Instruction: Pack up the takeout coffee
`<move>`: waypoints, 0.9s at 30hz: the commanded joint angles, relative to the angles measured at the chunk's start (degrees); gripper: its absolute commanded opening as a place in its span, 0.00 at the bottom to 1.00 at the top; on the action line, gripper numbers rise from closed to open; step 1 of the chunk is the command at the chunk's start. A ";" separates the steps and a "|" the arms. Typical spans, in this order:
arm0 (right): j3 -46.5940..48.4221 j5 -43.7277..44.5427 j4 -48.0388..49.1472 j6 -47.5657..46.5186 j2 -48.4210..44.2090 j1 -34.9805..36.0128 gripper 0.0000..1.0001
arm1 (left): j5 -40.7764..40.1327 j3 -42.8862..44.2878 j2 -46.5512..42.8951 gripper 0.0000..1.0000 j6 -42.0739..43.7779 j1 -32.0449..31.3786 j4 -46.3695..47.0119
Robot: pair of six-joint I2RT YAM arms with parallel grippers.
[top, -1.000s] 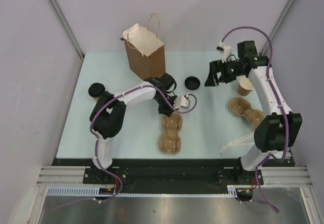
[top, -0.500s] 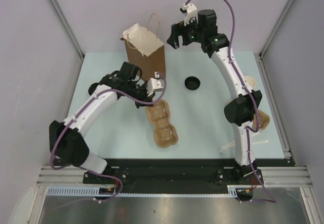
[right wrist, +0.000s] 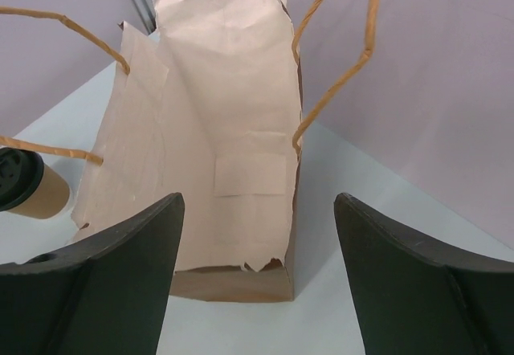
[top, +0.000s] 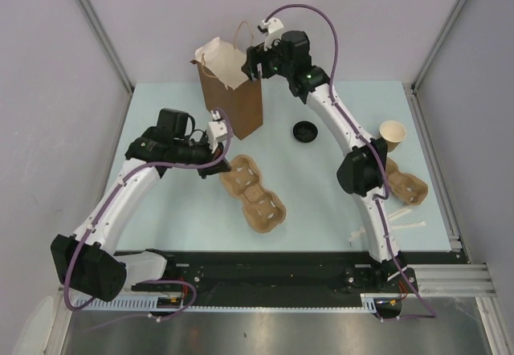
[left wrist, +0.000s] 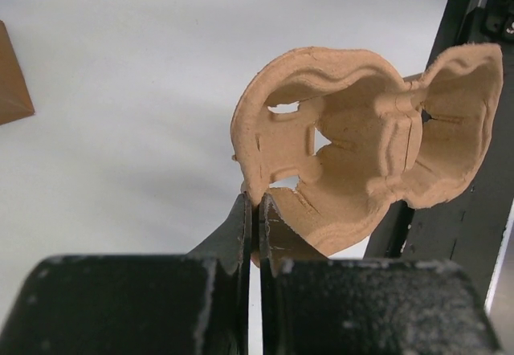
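A tan paper cup with a black lid (right wrist: 24, 182), the takeout coffee, stands left of the bag in the right wrist view; the left arm hides it from above. An open cup (top: 393, 134) stands at the right, and a loose black lid (top: 304, 131) lies mid-table. My left gripper (top: 218, 165) (left wrist: 255, 202) is shut on the rim of a brown pulp carrier tray (top: 255, 196) (left wrist: 353, 154). My right gripper (top: 250, 64) (right wrist: 257, 202) hangs open over the top of the tall brown paper bag (top: 233, 90) (right wrist: 225, 130), with nothing between its fingers.
A second pulp tray (top: 405, 186) lies at the right beside the right arm. A white stick (top: 393, 226) lies near the front right. The bag's twine handles (right wrist: 337, 74) stick up left of the right gripper. Grey walls close in the table's back and sides.
My right arm has swung left from the back of the table to above the bag, its jaws a little narrower. My left arm has risen and moved a little left, lifting the tray it holds.
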 commanded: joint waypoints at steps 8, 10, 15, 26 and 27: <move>2.35 4.10 4.37 -1.51 2.44 0.97 0.62 | 3.93 1.92 -5.37 0.00 -5.85 2.97 2.69; 2.01 3.93 2.19 -1.51 1.48 0.97 0.41 | 4.02 3.50 -6.16 0.00 -6.64 3.06 2.35; -1.15 3.93 -1.60 -0.46 -3.53 1.59 0.00 | 4.89 7.98 -8.53 0.00 -9.18 5.51 0.94; -7.92 6.04 -16.45 10.68 -17.50 3.61 0.00 | 7.88 16.78 -10.91 0.00 -19.10 14.92 4.44; -8.54 6.12 -18.20 12.36 -19.25 3.70 0.00 | 7.88 17.04 -11.08 0.00 -19.99 15.88 6.02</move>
